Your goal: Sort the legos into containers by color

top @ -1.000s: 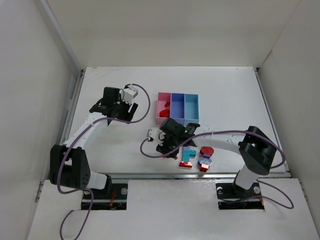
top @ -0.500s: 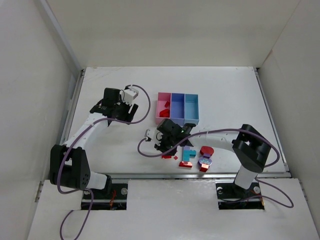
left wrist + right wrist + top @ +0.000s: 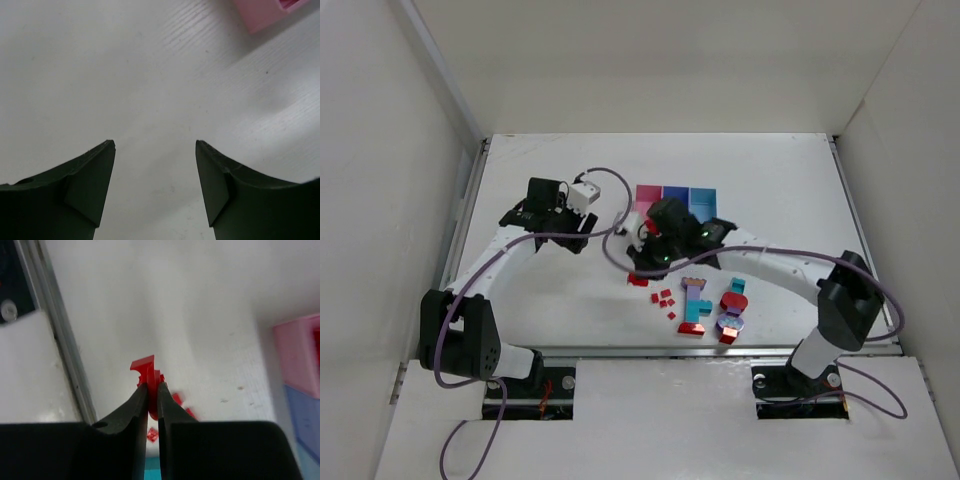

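Right gripper (image 3: 152,387) is clenched on a small red plastic brick (image 3: 146,371), pinching its lower part so that most of it stands clear above the fingertips. Overhead it sits at centre frame, just below and left of the bins, seemingly lifted for the pink one. Left gripper (image 3: 155,145) hovers left of centre, jaws apart and empty over the white table (image 3: 100,60), probably parked out of the way.

The row of three joined rectangular bins (image 3: 675,192), pink, purple-blue and light blue, is partly covered by the right arm (image 3: 770,262); much of its far half shows, and red pieces are seen in the pink bin from above. Lower centre lie a teal-and-lavender stacked clump (image 3: 698,308), a red rounded brick (image 3: 733,300) and about five tiny red chips (image 3: 665,298).
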Robot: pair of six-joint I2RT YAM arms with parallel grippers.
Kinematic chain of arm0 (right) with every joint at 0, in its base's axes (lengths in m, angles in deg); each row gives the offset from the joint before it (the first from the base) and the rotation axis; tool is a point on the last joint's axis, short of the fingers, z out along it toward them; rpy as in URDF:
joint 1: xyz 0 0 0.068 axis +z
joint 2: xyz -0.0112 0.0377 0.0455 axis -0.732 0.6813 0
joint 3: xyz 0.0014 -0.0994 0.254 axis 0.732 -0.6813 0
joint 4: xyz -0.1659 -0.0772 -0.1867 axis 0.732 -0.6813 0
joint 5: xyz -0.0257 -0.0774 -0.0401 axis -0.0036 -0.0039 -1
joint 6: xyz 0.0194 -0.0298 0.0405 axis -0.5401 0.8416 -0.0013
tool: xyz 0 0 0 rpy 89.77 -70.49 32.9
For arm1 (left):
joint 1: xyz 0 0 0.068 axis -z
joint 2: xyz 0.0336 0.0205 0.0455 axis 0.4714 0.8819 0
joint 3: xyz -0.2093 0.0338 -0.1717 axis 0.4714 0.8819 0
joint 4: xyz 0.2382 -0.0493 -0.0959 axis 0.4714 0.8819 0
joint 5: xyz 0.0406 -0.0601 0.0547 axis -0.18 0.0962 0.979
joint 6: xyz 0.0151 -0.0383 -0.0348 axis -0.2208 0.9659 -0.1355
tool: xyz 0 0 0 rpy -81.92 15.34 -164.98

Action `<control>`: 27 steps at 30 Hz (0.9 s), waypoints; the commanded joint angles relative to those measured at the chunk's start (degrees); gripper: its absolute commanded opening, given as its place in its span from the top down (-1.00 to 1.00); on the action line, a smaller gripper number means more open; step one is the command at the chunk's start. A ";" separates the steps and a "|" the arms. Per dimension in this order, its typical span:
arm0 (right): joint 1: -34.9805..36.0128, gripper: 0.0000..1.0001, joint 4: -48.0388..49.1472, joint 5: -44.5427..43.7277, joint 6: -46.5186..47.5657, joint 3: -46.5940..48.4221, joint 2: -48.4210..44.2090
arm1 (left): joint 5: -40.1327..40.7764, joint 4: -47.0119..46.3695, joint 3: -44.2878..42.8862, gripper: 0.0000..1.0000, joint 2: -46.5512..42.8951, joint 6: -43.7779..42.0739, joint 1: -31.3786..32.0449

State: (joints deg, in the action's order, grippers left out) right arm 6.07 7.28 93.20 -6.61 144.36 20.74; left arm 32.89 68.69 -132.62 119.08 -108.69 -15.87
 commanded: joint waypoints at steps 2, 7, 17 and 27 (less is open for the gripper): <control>-13.20 1.00 16.88 19.58 -15.96 -0.23 -5.83 | -2.86 2.41 -2.44 -0.24 -0.72 -2.72 -0.30; -17.18 1.00 21.58 10.37 -26.91 6.60 -1.36 | -2.86 0.74 -3.14 -0.24 1.30 -0.52 -0.30; -17.26 1.00 21.58 -20.35 -40.99 11.89 6.47 | 5.05 -1.72 -5.51 -0.24 4.12 1.94 2.16; -17.26 -0.02 15.35 -20.90 -41.69 19.61 15.43 | 6.28 -2.25 -5.51 -0.24 5.26 3.61 2.16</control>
State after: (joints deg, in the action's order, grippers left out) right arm -11.35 24.50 74.14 -47.42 159.69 35.87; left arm 38.20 67.46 -136.09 124.54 -106.37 -13.84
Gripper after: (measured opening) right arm 0.478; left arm 0.621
